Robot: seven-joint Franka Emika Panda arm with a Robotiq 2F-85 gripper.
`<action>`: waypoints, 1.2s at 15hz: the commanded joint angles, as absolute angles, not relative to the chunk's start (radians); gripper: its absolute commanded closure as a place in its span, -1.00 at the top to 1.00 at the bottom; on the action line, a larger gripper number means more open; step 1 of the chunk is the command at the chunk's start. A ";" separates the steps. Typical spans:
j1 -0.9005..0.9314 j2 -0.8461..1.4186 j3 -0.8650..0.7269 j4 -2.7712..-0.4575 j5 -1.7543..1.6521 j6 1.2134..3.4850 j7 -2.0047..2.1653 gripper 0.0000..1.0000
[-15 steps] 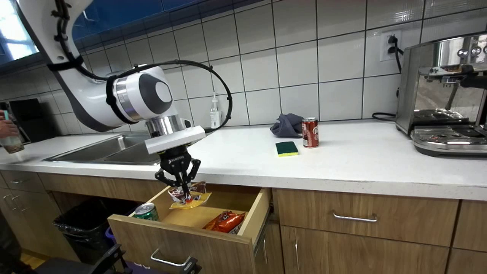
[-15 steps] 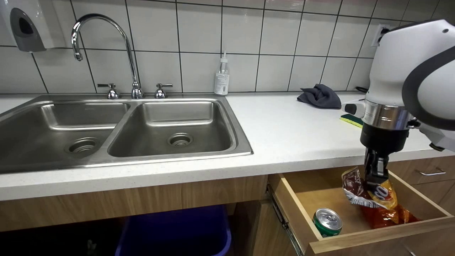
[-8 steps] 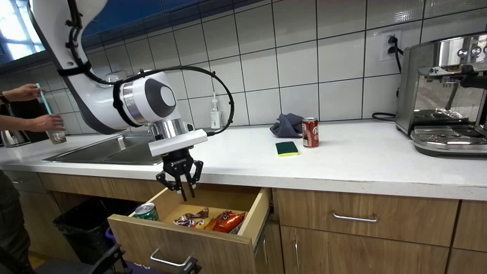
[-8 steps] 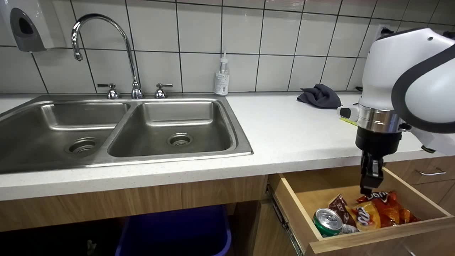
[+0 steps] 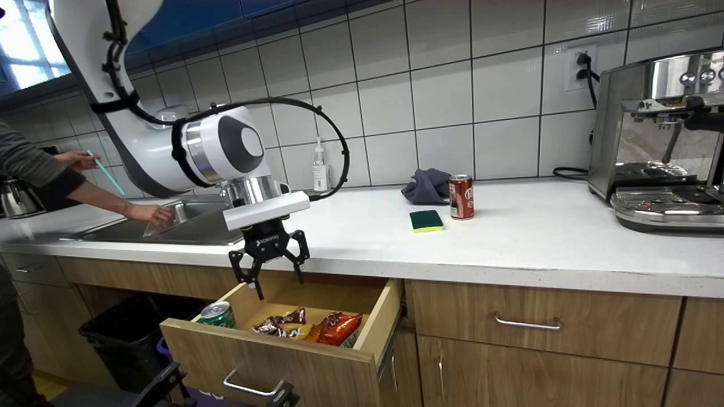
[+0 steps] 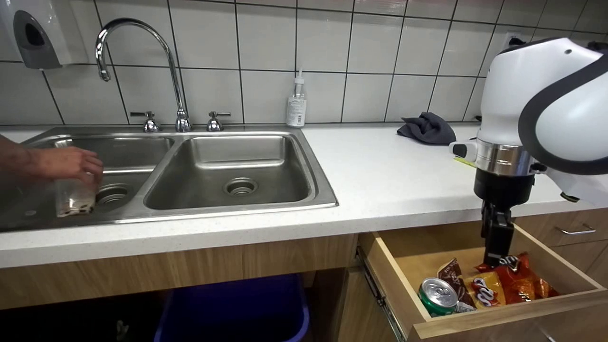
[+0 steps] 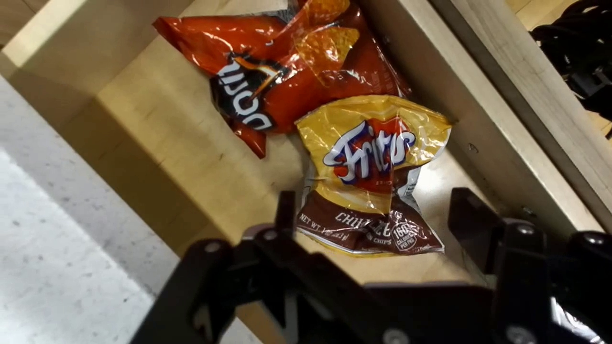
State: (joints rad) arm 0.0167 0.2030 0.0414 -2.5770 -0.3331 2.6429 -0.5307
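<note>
Gripper [image 5: 280, 289] points down over the pulled-out drawer [image 5: 283, 362]. Pincer unclenched: fingers spread wide, tips up off what lies below.

Nearest thing: Fritos bag [image 7: 366, 167], lying on the drawer floor close to the front panel, out past the counter's [image 5: 509, 240] front edge. Yellow top part, dark brown lower band, red patch with white letters edged in blue, round calorie mark low on the brown. Glossy film, well creased, narrowed at the waist. Logo faces up, reads right way up in the wrist view.

Doritos bag [image 7: 291, 71] right beside it: red-orange, shiny, black logo patch, chips printed on it. Fritos' yellow end overlaps its edge in that view. Green can [image 6: 438, 297] upright in the drawer by the brown end; can't tell if can and bag touch.

Under the counter's front edge: black-lined bin [image 5: 127, 339].

On the counter: sponge [image 5: 426, 221], green over yellow, between front and back edges. Red can [image 5: 461, 196] upright near it. Dark cloth [image 5: 427, 187], crumpled, toward the back edge. Sink [image 6: 324, 192] set in, near rim close to the front edge. Person's hand [image 6: 71, 164] holds a clear glass [image 6: 76, 197] at the far-left basin in an exterior view, a bit blurred. Soap bottle [image 6: 297, 107] and coffee machine [image 5: 656, 152] stand toward the back edge. White tiles [image 5: 441, 96] behind.
</note>
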 commanded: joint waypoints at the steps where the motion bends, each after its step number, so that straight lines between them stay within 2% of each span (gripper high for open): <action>1: 0.016 0.164 0.036 -2.566 -0.344 2.587 -0.489 1.00; 18: 0.012 0.049 0.009 -2.529 -0.261 2.526 -0.247 1.00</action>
